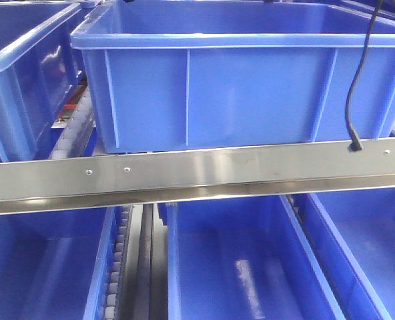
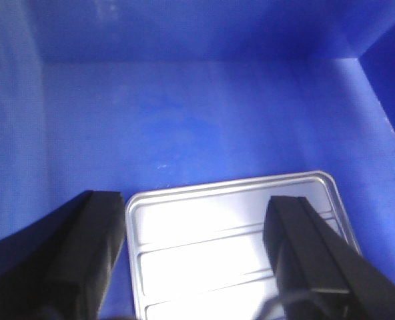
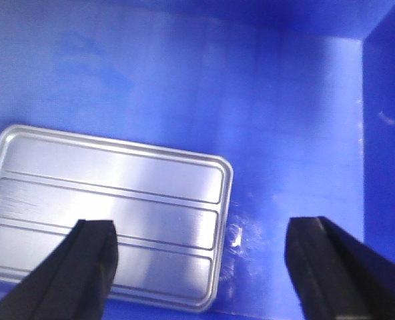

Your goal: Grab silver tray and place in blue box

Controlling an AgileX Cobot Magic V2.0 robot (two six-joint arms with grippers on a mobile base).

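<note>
Black fingers of the left end effector (image 2: 194, 257) fill the bottom of the left wrist view, spread wide apart and gripping nothing, with the shiny shallow rectangular silver tray (image 2: 234, 250) lying between and beneath them. That tray, with rounded corners, a rolled rim and long parallel ridges across its base, rests flat on the floor of the deep bright blue plastic box (image 2: 184, 113), near the box's right wall and well short of its far wall. From the right wrist view the right end effector (image 3: 201, 267) is likewise released, its two dark fingers splayed; one finger overlaps the silver tray (image 3: 107, 207) and the other hangs over bare blue box (image 3: 291, 120) floor beside the tray. Seen from the front, a ribbed blue crate with a thick lipped rim (image 1: 241, 87) stands behind a brushed steel rail (image 1: 197, 175), a black cable (image 1: 357, 87) hanging down to that rail, and more blue crates (image 1: 251, 267) lie below it.
</note>
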